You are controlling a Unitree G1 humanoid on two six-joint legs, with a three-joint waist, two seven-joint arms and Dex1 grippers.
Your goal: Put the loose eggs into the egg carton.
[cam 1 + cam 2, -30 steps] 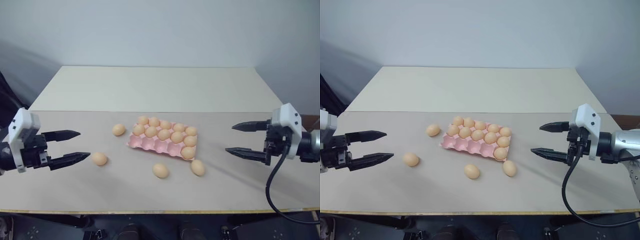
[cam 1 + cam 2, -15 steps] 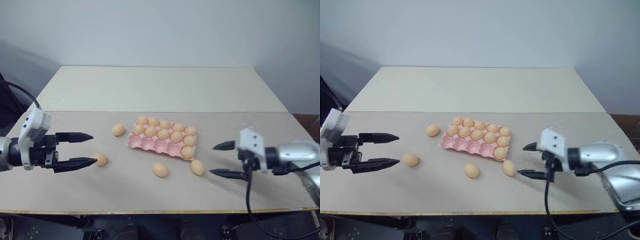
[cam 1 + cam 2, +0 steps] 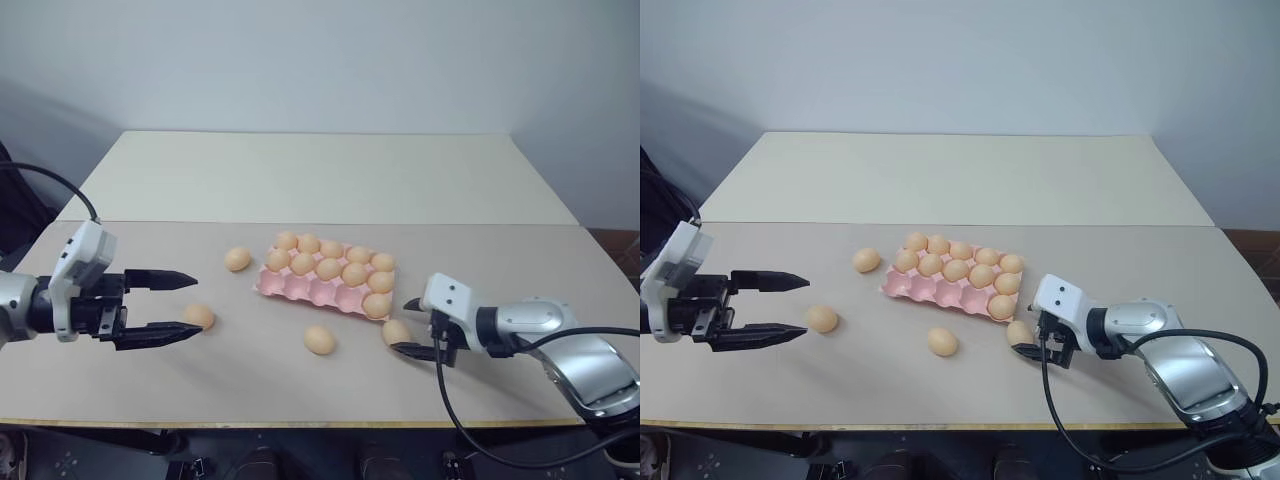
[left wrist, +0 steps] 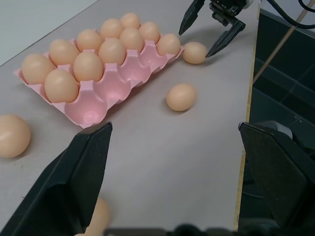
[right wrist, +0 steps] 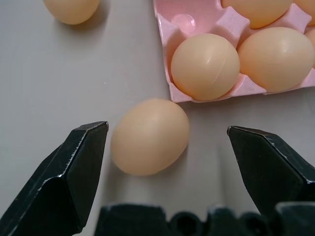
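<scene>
We are at the approach step for one of the loose eggs, small smooth pale orange-tan ovals, four of which lie on the beige table top (image 3: 520, 260).

**Carton.** The egg carton (image 3: 308, 290), a flat pink moulded tray without a lid, sits at mid-table. Its two far rows are full, and one egg sits in the right-end cup of the near row. Four near-row cups appear empty, which matches the four eggs outside.

**Right arm.** Our right gripper (image 3: 410, 327), two black fingers on a white and silver wrist, stands with its jaws spread wide and holds nothing. In the right wrist view the nearest loose egg (image 5: 150, 136) lies between the two fingers, just beside the carton's near right corner and apart from both pads as far as we can tell. It does not appear to touch the tray.

**Left arm.** Our left gripper (image 3: 182, 304) is likewise wide open and empty, pointing across the table. A second loose egg (image 3: 198, 316) lies on the table well below its fingers. A third egg (image 3: 237, 259) rests left of the carton and a fourth egg (image 3: 319, 340) in front of it.

**Next move.** We judge that the right jaws should advance slightly and close gently around the egg's middle, since a smooth oval can roll or squirt out. Then lift clear of the tray rim and lower into an empty near-row cup.
</scene>
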